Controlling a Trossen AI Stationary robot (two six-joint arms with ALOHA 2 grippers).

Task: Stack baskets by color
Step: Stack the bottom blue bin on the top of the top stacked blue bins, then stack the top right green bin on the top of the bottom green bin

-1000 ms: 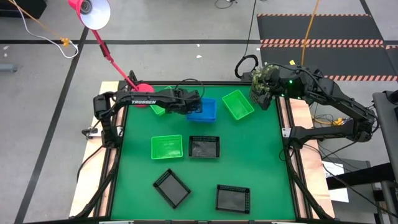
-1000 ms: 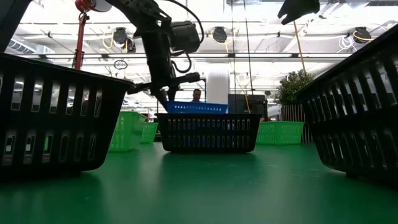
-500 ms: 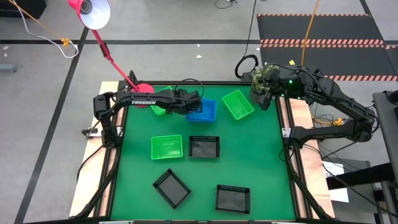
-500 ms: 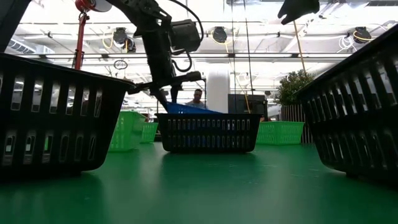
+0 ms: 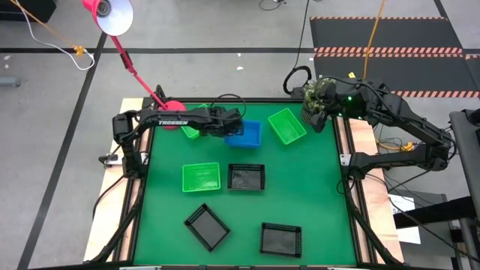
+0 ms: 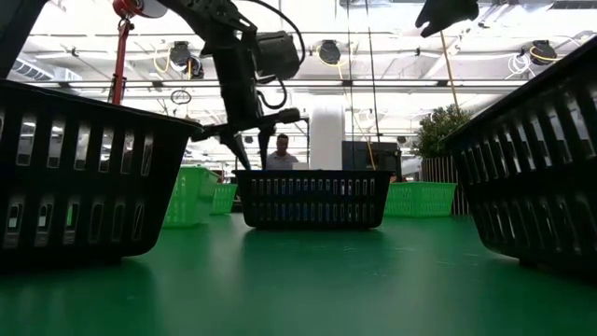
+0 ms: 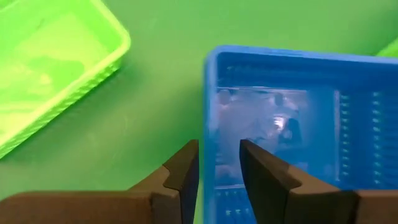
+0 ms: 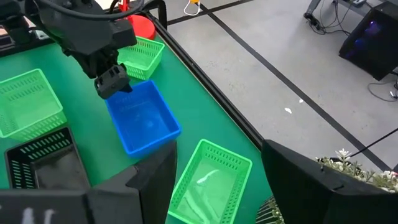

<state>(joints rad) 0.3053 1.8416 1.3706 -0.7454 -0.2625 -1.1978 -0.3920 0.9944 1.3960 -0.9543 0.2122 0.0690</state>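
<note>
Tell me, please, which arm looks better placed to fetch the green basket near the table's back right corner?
Probably the right. The right gripper hovers open just beside that green basket, while the left gripper is at the blue basket, its fingers straddling the wall.

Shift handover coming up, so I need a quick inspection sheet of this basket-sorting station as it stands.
Surface: green mat, bare between items.
Job's things: blue baskets at the far middle; three green baskets apart; three black baskets apart.
Clutter: pink lamp base at the far left edge.
Grippers: left gripper straddles the blue basket's wall, jaws parted; right gripper open, waiting above the far right corner.
Cables: black loops beyond the table.
Surroundings: person behind the table.
</note>
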